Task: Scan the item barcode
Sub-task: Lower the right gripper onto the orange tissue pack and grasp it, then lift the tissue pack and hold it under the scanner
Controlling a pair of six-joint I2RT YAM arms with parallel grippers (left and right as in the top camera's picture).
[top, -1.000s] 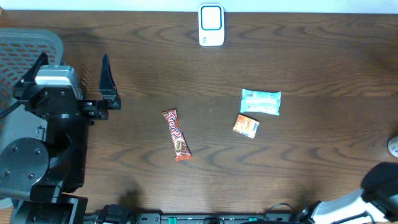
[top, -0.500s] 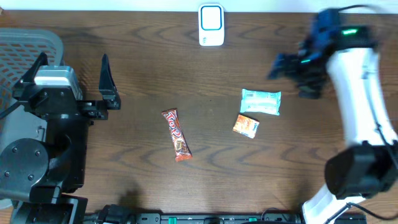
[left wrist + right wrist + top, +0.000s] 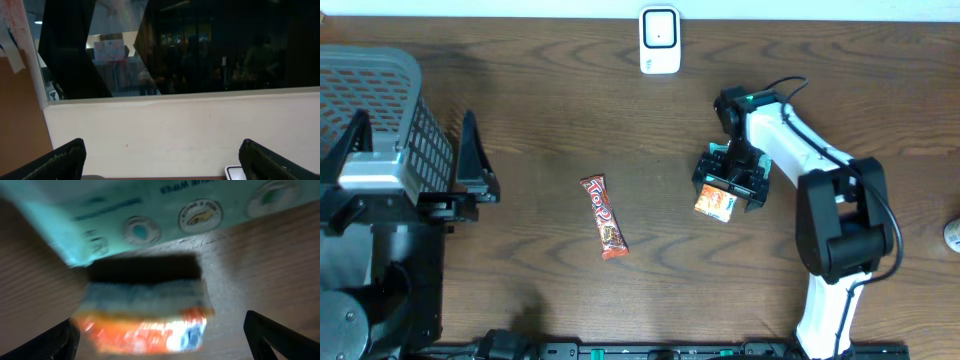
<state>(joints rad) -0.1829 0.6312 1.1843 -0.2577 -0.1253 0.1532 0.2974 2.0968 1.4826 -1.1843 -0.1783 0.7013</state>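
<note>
Progress: scan not yet made. No item is lifted or presented to the reader, and all goods lie flat on the dark wooden surface (image 3: 550, 100).

Right claw (image 3: 730, 187): jaws spread wide and empty, low over the surface at 3 o'clock of its centre, straddling the small orange foil packet (image 3: 717, 207). The wrist view shows this packet between the two fingertips, blurred, with no pad visibly touching it. Judged to be the item chosen for scanning.

Pale teal plastic packet (image 3: 150, 210): just beside the orange packet on its 12 o'clock side; whether they touch cannot be told. It is largely hidden under the arm from above. Judged the main obstruction, since a closing finger could catch its edge.

White barcode scanner with a blue-outlined window (image 3: 660, 40): at the 12 o'clock edge, well apart from both packets, with bare surface between.

Remaining, as judged: close on the packet, lift, carry it to the scanner, turn the barcode to the window. Barcode face not discernible.

Red and brown wrapped chocolate bar (image 3: 604, 215): near centre, toward 7 o'clock, apart from both claws.

Left claw (image 3: 415, 118): jaws wide open, holding nothing, at 9 o'clock.

Grey mesh basket (image 3: 390, 80): 10 o'clock corner, partly beneath the left arm.
</note>
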